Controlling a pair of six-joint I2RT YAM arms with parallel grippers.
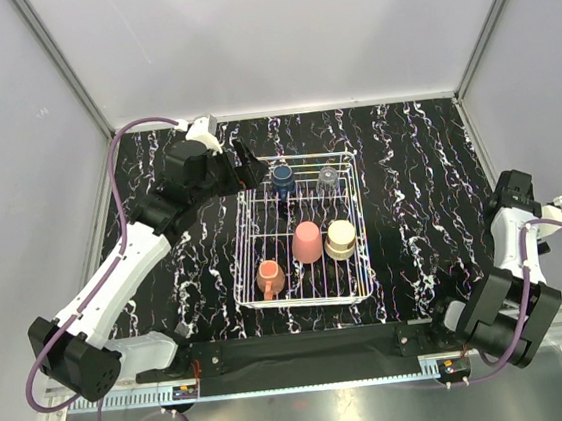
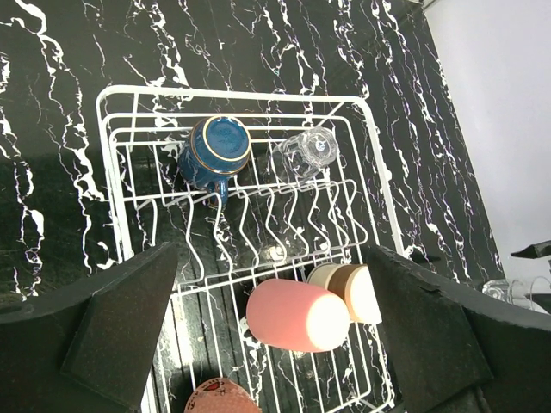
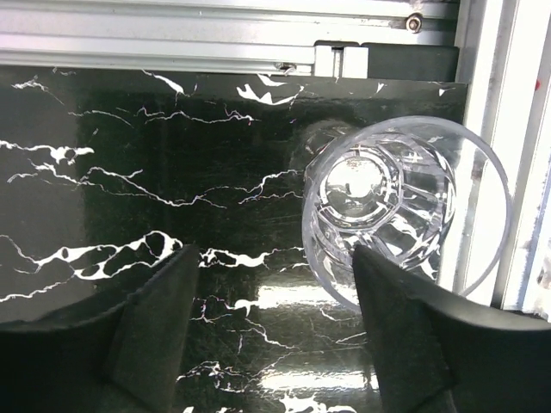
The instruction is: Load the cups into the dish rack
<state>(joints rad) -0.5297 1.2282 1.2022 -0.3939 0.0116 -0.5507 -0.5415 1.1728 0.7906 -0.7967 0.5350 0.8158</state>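
Standing open: left jaws near dish rack (image 1: pixel 347 214) (right jaws beside clear glass (image 3: pixel 387 189)).

left wrist: orange mug (image 2: pixel 225 397) cut off by the bottom edge at 6 o'clock, only a rim arc shows. cream cup (image 2: pixel 349 286) partly hidden behind the pink tumbler (image 2: pixel 293 314). near end of the dish rack (image 2: pixel 232 92) covered by the left gripper (image 2: pixel 269 262) fingers (image 2: pixel 120 331). right wrist: clear glass (image 3: pixel 362 185) at 3 o'clock, its lower side behind a finger (image 3: pixel 413 344) of the right gripper (image 3: pixel 274 258). top view: that gripper's fingertips too dark to make out.
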